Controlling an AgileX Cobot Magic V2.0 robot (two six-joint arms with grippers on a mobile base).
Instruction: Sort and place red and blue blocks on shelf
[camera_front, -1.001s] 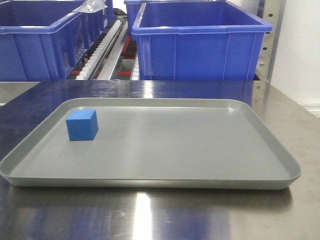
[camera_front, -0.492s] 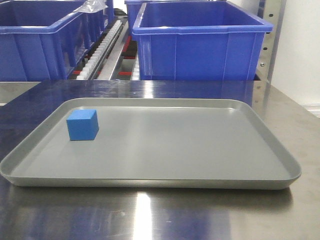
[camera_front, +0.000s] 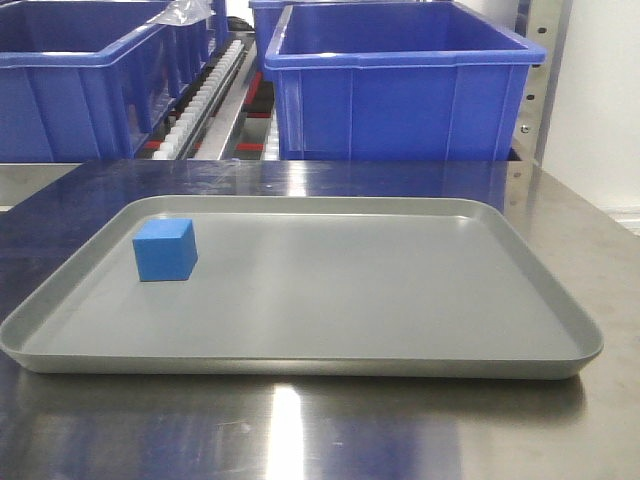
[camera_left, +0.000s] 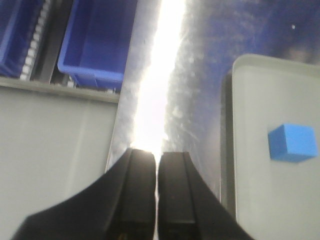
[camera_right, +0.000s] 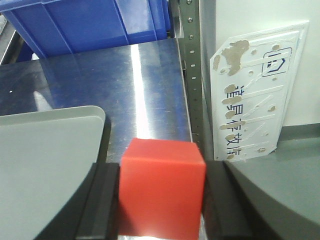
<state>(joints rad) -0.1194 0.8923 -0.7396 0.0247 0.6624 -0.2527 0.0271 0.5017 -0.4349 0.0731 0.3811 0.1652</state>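
Note:
The blue block (camera_front: 165, 250) rests at the left end of the shallow grey tray (camera_front: 300, 365); the left wrist view shows the same blue block (camera_left: 292, 142) to the right of my left gripper (camera_left: 158, 157). That gripper is shut and empty, over the steel table left of the tray. My right gripper (camera_right: 161, 192) is shut on the red block (camera_right: 162, 192), held above the table by the tray's right corner. The shelf shows as a grey perforated upright (camera_right: 192, 85) and white roller tracks (camera_front: 205, 95). Neither gripper appears in the front view.
Large blue crates (camera_front: 400, 85) stand on the racking behind the steel table (camera_front: 300, 430). Another blue crate (camera_left: 97, 45) lies ahead of the left gripper. A white plate with printed characters (camera_right: 255, 95) sits right of the upright.

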